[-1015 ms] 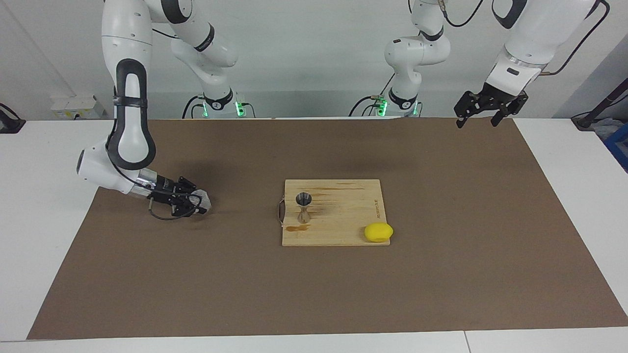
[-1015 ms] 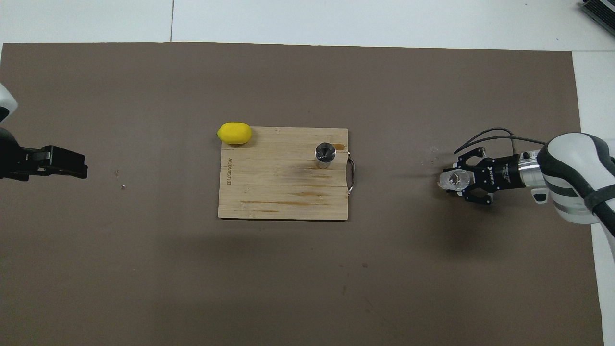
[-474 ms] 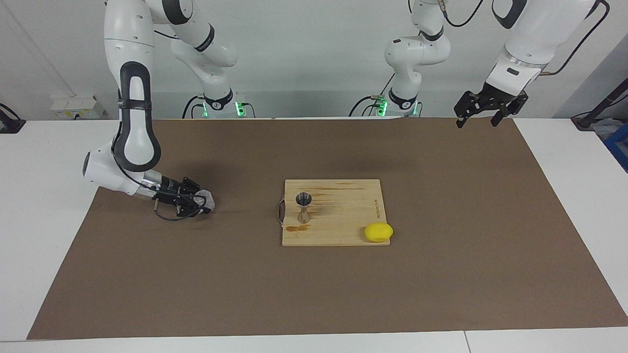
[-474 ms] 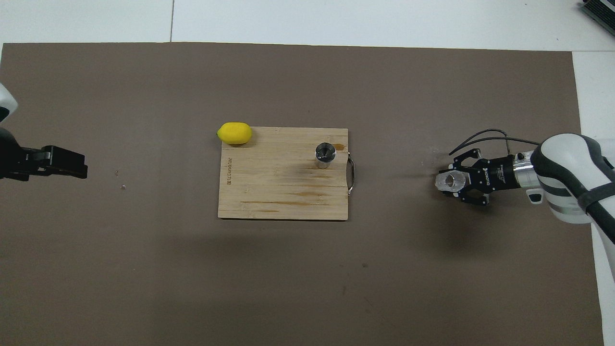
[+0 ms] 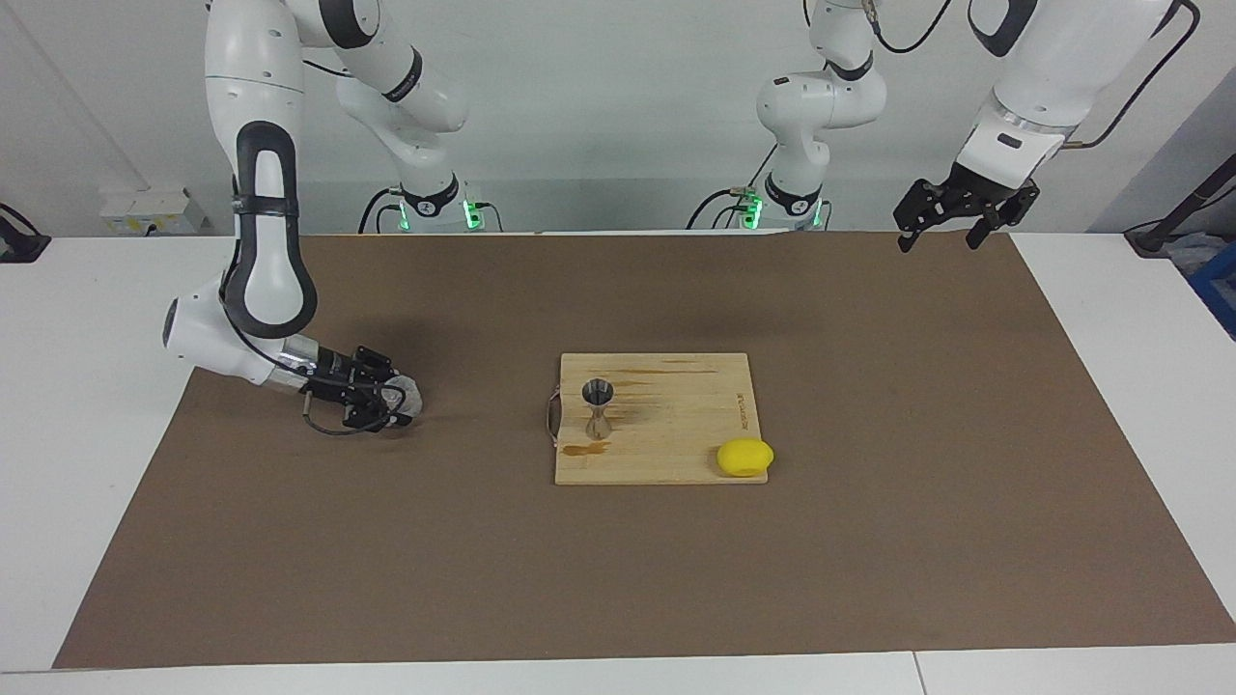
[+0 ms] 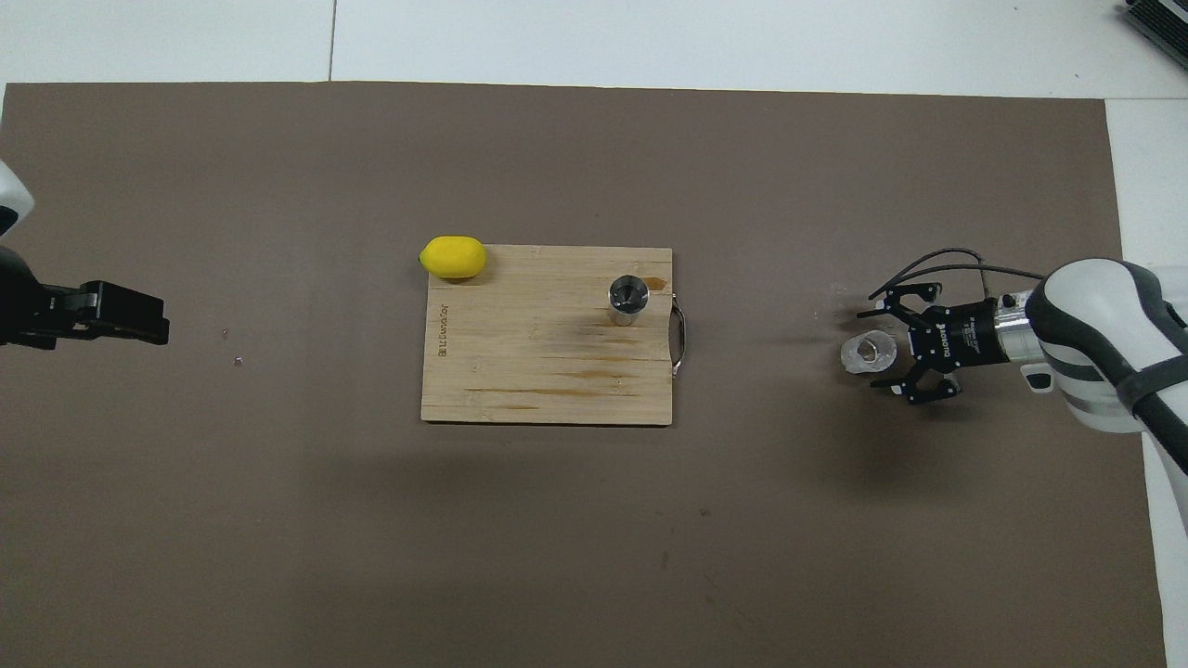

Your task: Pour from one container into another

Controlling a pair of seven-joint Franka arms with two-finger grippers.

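Observation:
The clear cup [image 5: 407, 395] stands on the brown mat toward the right arm's end of the table; it also shows in the overhead view [image 6: 868, 351]. My right gripper [image 5: 394, 402] [image 6: 874, 350] is low at the mat, open, with its fingers spread on either side of the cup and apart from it. The steel jigger [image 5: 598, 409] [image 6: 628, 300] stands upright on the wooden board [image 5: 676, 430] [image 6: 538, 371], near the board's handle end. My left gripper [image 5: 941, 234] [image 6: 148, 320] waits, open and empty, raised over the mat's edge at the left arm's end.
A yellow lemon [image 5: 744, 457] [image 6: 453, 257] lies at the board's corner, farther from the robots and toward the left arm's end. The board's metal handle [image 6: 680, 339] faces the cup. A wet stain marks the board beside the jigger.
My right gripper has opened and let go of the clear cup, which now stands on the mat between the fingers. The left arm has not moved.

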